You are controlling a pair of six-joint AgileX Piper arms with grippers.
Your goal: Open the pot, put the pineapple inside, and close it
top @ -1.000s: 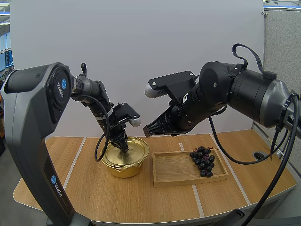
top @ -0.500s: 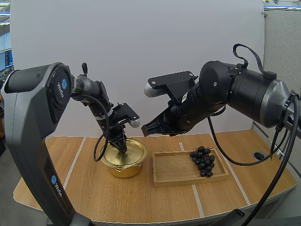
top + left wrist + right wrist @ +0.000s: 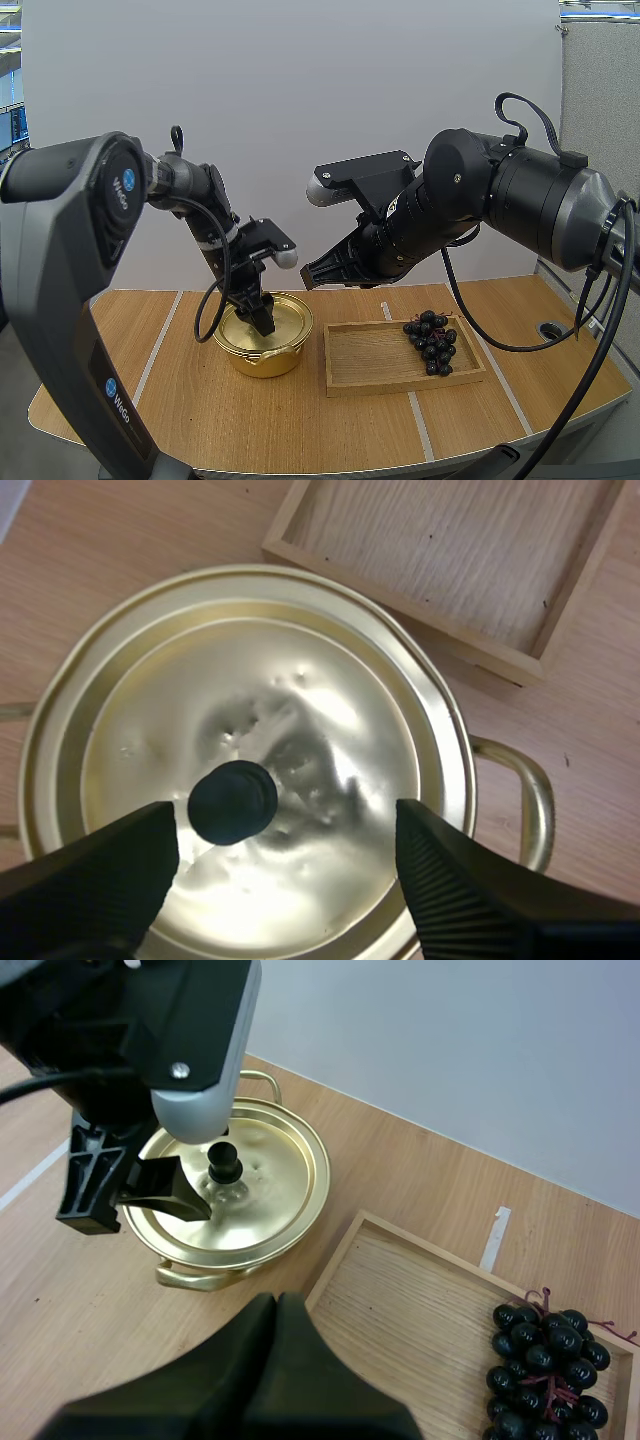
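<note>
The task is all but finished, judging by how things lie: the pot point(image 3: 262, 350) stands on the table point(image 3: 250, 420) with its lid point(image 3: 300, 710) again seated flat on the rim, so letting go of the lid is the step in hand

The left hand point(image 3: 262, 322) is down over the lid with its fingers point(image 3: 100, 875) wide apart, one on each side of the black knob point(image 3: 232, 802). The knob lies between them, closer to one finger than the other, and neither finger is pressed on it, so the lid is not gripped

The right hand point(image 3: 318, 276) hangs in the air at about 1 o'clock from the pot in the high view, above the gap between pot and tray. Its fingers lie together as one dark wedge and carry nothing

The wooden tray point(image 3: 370, 375) sits just beside the pot at its 3 o'clock. No pineapple is to be seen. The only fruit is a bunch of dark grapes point(image 3: 431, 343), resting inside the tray at its 3 o'clock end, well apart from both hands and untouched

What is left, then, is only to draw the left hand away from the closed pot. The next move is likely the left hand rising away from the lid, since the knob sits free between the fingers
</note>
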